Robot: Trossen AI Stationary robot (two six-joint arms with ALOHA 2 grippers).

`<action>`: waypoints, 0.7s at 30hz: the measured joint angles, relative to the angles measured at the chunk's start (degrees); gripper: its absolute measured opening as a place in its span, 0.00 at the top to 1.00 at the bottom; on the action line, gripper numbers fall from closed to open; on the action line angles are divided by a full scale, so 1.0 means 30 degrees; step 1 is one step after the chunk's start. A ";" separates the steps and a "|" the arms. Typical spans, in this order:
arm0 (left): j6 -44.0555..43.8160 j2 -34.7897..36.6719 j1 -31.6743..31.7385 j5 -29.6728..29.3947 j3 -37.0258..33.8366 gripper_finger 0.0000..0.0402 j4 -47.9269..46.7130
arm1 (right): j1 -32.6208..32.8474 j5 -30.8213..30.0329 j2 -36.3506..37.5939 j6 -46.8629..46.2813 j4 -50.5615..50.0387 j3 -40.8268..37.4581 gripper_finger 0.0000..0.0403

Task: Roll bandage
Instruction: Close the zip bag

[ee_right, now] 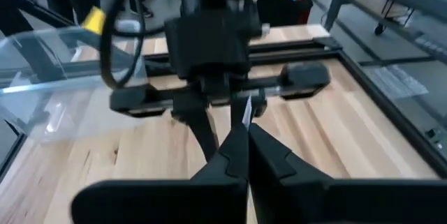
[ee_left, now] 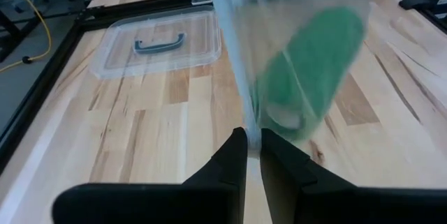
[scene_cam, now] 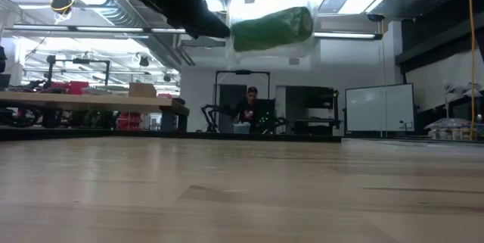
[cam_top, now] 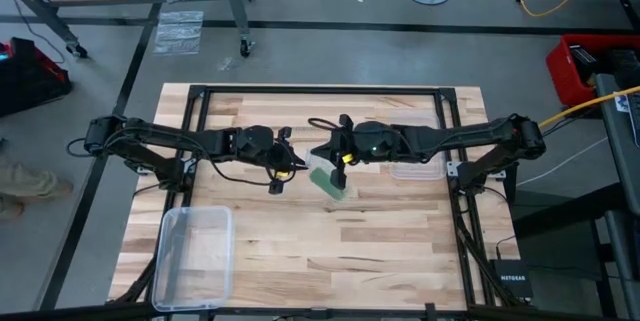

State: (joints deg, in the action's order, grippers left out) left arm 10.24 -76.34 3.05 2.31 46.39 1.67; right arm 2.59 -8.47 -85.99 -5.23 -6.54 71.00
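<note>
The tabletop [cam_top: 400, 231] is pale, smooth, matt wood planking, the bandage [ee_left: 314, 67] a matt green cloth roll inside a thin, glossy clear plastic bag [ee_left: 241, 56], and the box [cam_top: 195, 256] and lid [ee_left: 157, 42] are clear smooth plastic.

Both end effectors [ee_left: 253, 155] [ee_right: 246, 155] pinched shut, raised.

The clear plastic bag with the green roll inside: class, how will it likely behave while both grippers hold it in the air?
The clear plastic bag looks thin and floppy, so it probably sags under the bandage. That roll sits loose at the bottom and may shift or swing. The film looks slick where the left gripper pinches its edge; the right gripper grips it too.
</note>
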 joint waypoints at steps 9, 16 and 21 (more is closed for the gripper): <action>0.0000 0.0000 0.0000 0.0000 0.0000 0.93 0.0231 | 0.0000 -0.0519 0.1777 0.0935 0.0072 0.0000 1.00; -0.0202 0.0036 0.0000 -0.0015 0.0036 0.93 0.0532 | 0.0007 -0.0823 0.2624 0.1418 -0.0262 -0.0022 1.00; -0.1281 0.0011 0.0000 -0.0015 0.0000 0.93 0.0983 | 0.0000 -0.0864 0.2702 0.1418 -0.0704 -0.0022 1.00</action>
State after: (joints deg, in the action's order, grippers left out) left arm 6.40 -76.30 3.05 2.26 46.39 4.62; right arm 2.59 -11.06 -77.88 -0.97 -8.65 70.94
